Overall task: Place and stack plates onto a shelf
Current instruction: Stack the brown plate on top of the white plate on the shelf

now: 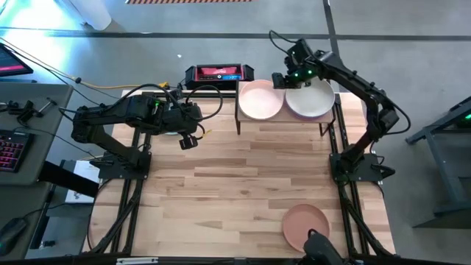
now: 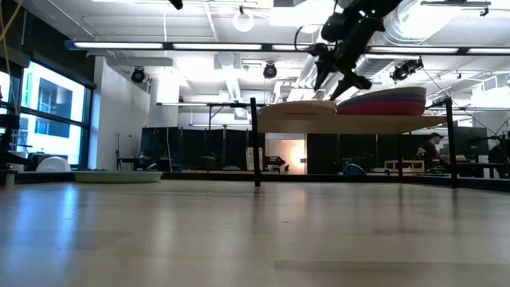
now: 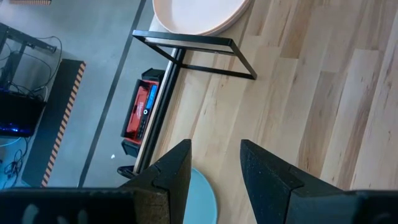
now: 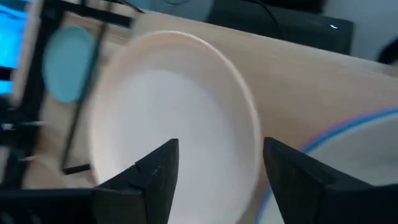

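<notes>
Nearest, at the table's front edge, lies the terracotta plate (image 1: pixel 306 223). Farther back on the left, the left arm is folded high and its gripper (image 1: pixel 189 140) hangs with fingers apart over bare wood, above the teal plate (image 3: pixel 199 196). At the back, the shelf (image 1: pixel 239 118) carries the peach-pink plate (image 1: pixel 260 100) and, beside it, a stack topped by the grey plate (image 1: pixel 310 101). The right arm reaches far over the shelf, its gripper (image 1: pixel 280 79) open between both, holding nothing.

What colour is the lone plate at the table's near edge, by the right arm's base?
Terracotta brown plate; the high view shows it best.
</notes>
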You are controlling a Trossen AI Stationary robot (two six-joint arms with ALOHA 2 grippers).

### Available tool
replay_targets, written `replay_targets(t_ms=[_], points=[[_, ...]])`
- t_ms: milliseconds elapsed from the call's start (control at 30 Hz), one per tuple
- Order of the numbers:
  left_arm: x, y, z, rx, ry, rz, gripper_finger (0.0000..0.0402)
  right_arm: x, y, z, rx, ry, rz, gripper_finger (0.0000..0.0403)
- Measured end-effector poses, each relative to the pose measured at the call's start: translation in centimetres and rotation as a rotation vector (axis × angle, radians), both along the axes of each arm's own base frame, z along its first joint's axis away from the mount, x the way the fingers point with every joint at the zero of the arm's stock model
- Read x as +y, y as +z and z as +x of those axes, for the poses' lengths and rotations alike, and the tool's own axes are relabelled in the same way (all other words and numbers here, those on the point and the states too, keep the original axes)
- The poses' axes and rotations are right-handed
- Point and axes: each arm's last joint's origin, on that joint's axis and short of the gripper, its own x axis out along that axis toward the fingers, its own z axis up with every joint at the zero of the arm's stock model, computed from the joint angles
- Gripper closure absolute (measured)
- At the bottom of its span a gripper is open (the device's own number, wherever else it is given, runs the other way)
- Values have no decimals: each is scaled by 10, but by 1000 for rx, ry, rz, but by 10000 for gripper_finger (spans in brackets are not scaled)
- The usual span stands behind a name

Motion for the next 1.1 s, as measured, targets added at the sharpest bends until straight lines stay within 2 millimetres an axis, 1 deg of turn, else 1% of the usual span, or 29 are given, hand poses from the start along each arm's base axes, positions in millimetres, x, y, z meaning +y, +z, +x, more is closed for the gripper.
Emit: replay_targets(t_ms=[133, 267, 333, 433, 633, 867, 967, 1100], points=[[0, 0, 0, 0, 0, 0, 273, 4, 10, -1, -85, 53, -5, 190], [0, 0, 0, 0, 0, 0, 273, 12, 19, -2, -133, 115, -18, 190], [0, 0, 0, 0, 0, 0, 273, 18, 22, -1, -151, 165, -22, 190], [0, 0, 0, 0, 0, 0, 273, 32, 29, 3, -202, 273, -10, 190], [0, 0, 0, 0, 0, 0, 273, 73, 40, 12, -214, 450, 3, 190], [0, 0, 0, 0, 0, 0, 273, 129, 42, 24, -149, 655, 53, 190], [0, 0, 0, 0, 0, 0, 273, 152, 40, 26, -64, 734, 36, 190], [0, 0, 0, 0, 0, 0, 273, 181, 33, 22, 124, 813, 13, 190]])
